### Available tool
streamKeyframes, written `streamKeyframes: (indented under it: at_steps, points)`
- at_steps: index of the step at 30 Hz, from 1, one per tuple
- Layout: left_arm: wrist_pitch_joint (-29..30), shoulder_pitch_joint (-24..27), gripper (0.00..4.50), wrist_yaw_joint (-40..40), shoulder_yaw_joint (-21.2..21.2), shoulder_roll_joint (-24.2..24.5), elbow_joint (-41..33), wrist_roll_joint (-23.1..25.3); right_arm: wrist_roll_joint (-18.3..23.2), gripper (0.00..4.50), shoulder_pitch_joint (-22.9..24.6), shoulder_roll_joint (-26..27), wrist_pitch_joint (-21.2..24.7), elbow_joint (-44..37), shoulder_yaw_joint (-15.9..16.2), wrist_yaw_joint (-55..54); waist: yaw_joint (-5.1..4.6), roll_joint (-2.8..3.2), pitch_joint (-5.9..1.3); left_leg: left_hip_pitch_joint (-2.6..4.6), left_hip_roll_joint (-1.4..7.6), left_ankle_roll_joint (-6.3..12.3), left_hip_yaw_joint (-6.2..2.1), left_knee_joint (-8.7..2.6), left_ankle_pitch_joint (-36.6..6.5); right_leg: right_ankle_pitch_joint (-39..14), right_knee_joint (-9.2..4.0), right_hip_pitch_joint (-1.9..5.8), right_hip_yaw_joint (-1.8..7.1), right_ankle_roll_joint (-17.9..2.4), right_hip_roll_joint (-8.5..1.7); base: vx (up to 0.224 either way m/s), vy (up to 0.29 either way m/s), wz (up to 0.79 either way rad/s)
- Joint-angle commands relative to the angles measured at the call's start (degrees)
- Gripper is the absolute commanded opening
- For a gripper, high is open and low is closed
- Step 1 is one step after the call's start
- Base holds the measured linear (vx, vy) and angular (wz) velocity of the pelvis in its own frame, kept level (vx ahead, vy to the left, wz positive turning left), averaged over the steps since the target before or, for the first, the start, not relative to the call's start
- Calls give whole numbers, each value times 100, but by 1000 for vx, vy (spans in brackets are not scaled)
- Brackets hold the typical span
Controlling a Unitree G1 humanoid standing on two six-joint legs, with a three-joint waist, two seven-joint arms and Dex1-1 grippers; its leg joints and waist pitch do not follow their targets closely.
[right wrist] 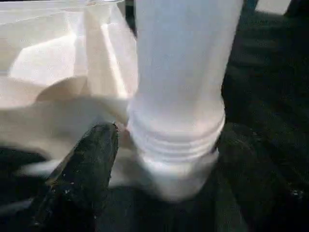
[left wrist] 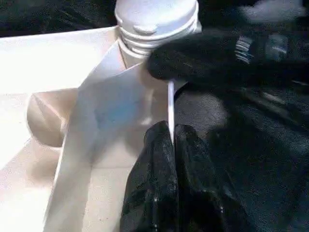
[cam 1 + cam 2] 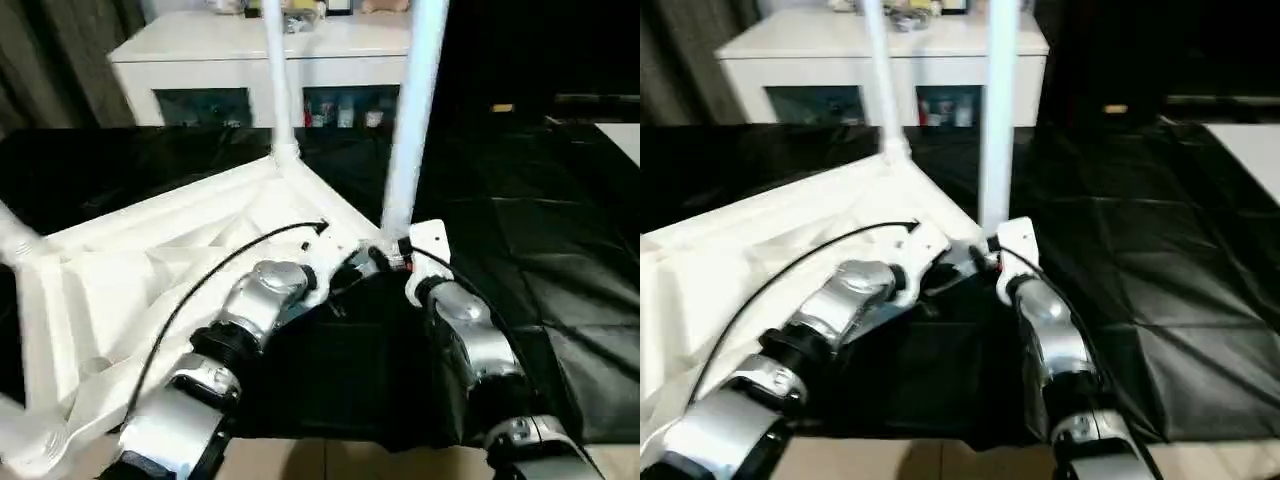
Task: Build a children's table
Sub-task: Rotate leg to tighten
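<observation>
The white table top (image 3: 150, 270) lies upside down on a black sheet, ribs facing up. One leg (image 3: 278, 80) stands in the far corner socket. A second leg (image 3: 410, 120) stands upright at the near right corner. Its ribbed base (image 1: 176, 140) sits between the two fingers of my right gripper (image 3: 385, 258), which is shut on it. My left gripper (image 2: 171, 133) is shut on the thin edge of the table top's rim (image 2: 170, 106), just beside that corner. Two more legs (image 3: 15, 240) show in part at the left edge.
A white cabinet with dark glass doors (image 3: 250, 50) stands behind the work. The black sheet (image 3: 540, 230) spreads to the right. A flat white board (image 3: 625, 135) shows at the right edge. Pale floor (image 3: 330, 460) lies below the sheet's front edge.
</observation>
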Motion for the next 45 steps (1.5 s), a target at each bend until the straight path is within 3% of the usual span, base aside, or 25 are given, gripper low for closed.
streamKeyframes:
  at_steps: [1, 3, 6, 9, 10, 13, 16, 19, 27, 38, 39, 41, 45]
  points:
    - [130, 230, 0, -367, -131, 132, -153, 42, 145, 346, 43, -104, -4, -281, 320, 761, 32, -88, -313, -32, 312, 336, -238, -512, -1542, -1773, -463, 306, 217, -1055, -385, 0, 0, 0]
    - [-15, 352, 0, -794, -251, 303, -343, 27, 292, 346, 103, -327, 27, -423, 332, 1250, 8, -92, -316, -23, 317, 426, -222, -487, -1484, -1686, -460, 292, 225, -1152, -390, 0, 0, 0]
    - [68, 588, 0, -1709, -508, 726, -738, -32, 335, 346, 255, -948, -268, -652, 601, 2362, 42, -83, -363, -15, 322, 600, -193, -421, -1000, -875, -370, 299, 234, -1401, -382, 0, 0, 0]
    - [168, 669, 0, -2070, -506, 862, -938, -202, 420, 346, 311, -1127, -303, -730, 594, 2692, 72, -72, -372, 8, 329, 764, -161, -388, -761, -341, -306, 293, 239, -1649, -372, 0, 0, 0]
    - [150, 808, 0, -2795, -594, 1176, -1335, -437, 605, 346, 405, -1395, -278, -942, 631, 3350, 104, -66, -359, 21, 338, 770, -158, -396, -834, -399, -306, 295, 223, -1709, -364, 0, 0, 0]
    - [133, 866, 0, -3021, -601, 1273, -1501, -517, 657, 346, 440, -1473, -273, -1023, 660, 3570, 155, -51, -343, 33, 374, 700, -155, -421, -1020, -657, -305, 278, 224, -1671, -352, 0, 0, 0]
    - [347, 936, 0, -3313, -554, 1390, -1820, -694, 772, 346, 460, -1567, -250, -1119, 717, 3898, 199, -47, -309, 112, 388, 459, -130, -457, -1394, -1127, -361, 207, 249, -1609, -341, 0, 0, 0]
    - [433, 954, 0, -3351, -531, 1476, -1948, -681, 791, 346, 444, -1601, -274, -1083, 814, 4149, 230, -59, -311, 96, 389, 341, -140, -474, -1390, -1198, -358, 222, 268, -1531, -352, 0, 0, 0]
    - [513, 1006, 0, -3260, -489, 1494, -2012, -659, 576, 285, 488, -1719, -431, -999, 1052, 4411, 271, -105, -334, 51, 364, 471, -144, -433, -964, -973, -325, 255, 267, -1487, -377, 0, 0, 0]
    - [522, 1014, 0, -3197, -500, 1500, -2011, -636, 384, 285, 515, -1853, -615, -886, 1128, 4384, 269, -101, -336, 49, 356, 505, -144, -426, -951, -1043, -333, 253, 260, -1457, -357, 0, 0, 0]
    - [522, 1014, 0, -3197, -500, 1500, -2011, -636, 384, 324, 515, -1853, -615, -886, 1128, 4384, 269, -100, -336, 51, 356, 509, -143, -426, -952, -1036, -334, 252, 260, -1459, -358, 0, 0, 0]
    - [515, 1007, 0, -3186, -500, 1494, -1996, -630, 489, 336, 494, -1822, -407, -843, 1074, 4398, 273, -100, -336, 51, 354, 525, -143, -423, -939, -1033, -333, 254, 256, -1465, -355, 0, 0, 0]
    - [512, 1009, 0, -3180, -498, 1490, -1993, -631, 384, 375, 508, -1856, -573, -843, 1137, 4303, 269, -109, -334, 50, 353, 496, -143, -422, -988, -1121, -343, 254, 257, -1448, -361, 0, 0, 0]
